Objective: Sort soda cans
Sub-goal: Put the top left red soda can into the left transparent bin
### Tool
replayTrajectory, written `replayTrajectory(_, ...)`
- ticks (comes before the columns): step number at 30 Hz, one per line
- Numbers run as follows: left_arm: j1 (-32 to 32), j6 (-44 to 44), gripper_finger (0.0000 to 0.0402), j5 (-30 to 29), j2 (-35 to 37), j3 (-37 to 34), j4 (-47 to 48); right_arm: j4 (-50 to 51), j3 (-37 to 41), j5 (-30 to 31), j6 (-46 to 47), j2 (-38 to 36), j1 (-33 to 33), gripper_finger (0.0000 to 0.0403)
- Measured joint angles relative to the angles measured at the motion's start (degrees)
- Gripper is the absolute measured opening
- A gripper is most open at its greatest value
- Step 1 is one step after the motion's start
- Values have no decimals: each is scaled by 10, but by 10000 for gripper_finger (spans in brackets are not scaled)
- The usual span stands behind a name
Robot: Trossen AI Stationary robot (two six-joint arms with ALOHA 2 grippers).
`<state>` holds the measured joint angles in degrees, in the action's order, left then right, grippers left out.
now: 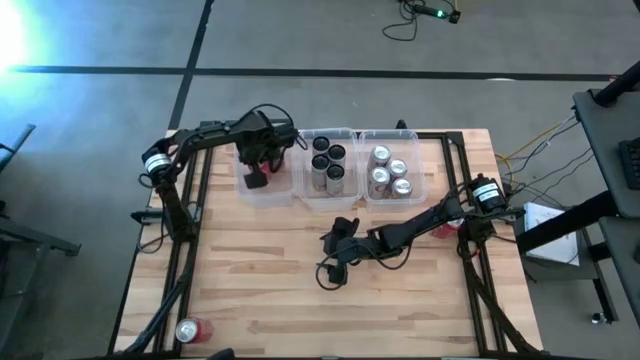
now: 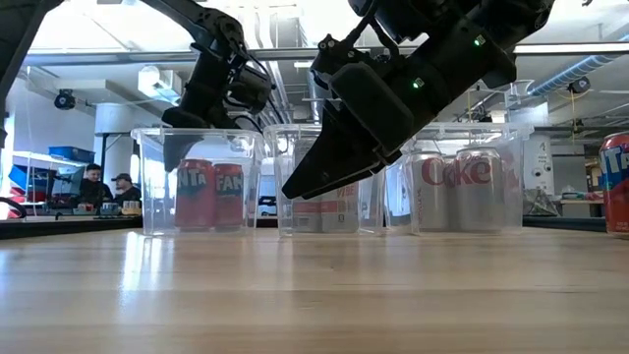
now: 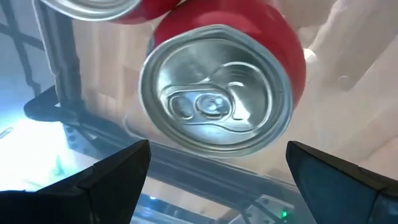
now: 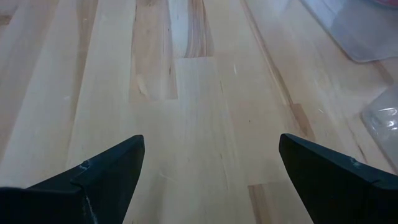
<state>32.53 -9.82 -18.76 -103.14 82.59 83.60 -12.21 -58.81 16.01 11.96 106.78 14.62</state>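
Observation:
Three clear bins stand in a row at the table's far side. The left bin (image 1: 262, 190) holds red cans (image 2: 209, 195), the middle bin (image 1: 327, 165) silver-grey cans with dark tops, the right bin (image 1: 392, 172) silver-grey cans (image 2: 457, 189). My left gripper (image 3: 217, 149) hangs open over the left bin (image 2: 197, 182), straight above a red can's silver top (image 3: 214, 99), with its fingers spread wider than the can and clear of it. My right gripper (image 1: 333, 252) is open just above bare wood at the table's middle (image 4: 211, 143). Another red can (image 1: 190, 330) lies near the near-left corner.
One more red can (image 1: 443, 228) stands by the right arm near the right edge, also seen at the low view's right edge (image 2: 617, 182). Bin corners (image 4: 367, 37) show beyond my right gripper. Bare wood stretches between the bins and the near edge. People sit in the room behind.

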Motion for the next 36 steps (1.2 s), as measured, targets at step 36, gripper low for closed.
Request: replayTrajectory(36,-117,96,350,27,247,-109,-127,0,0,-1,2,0,0,368)
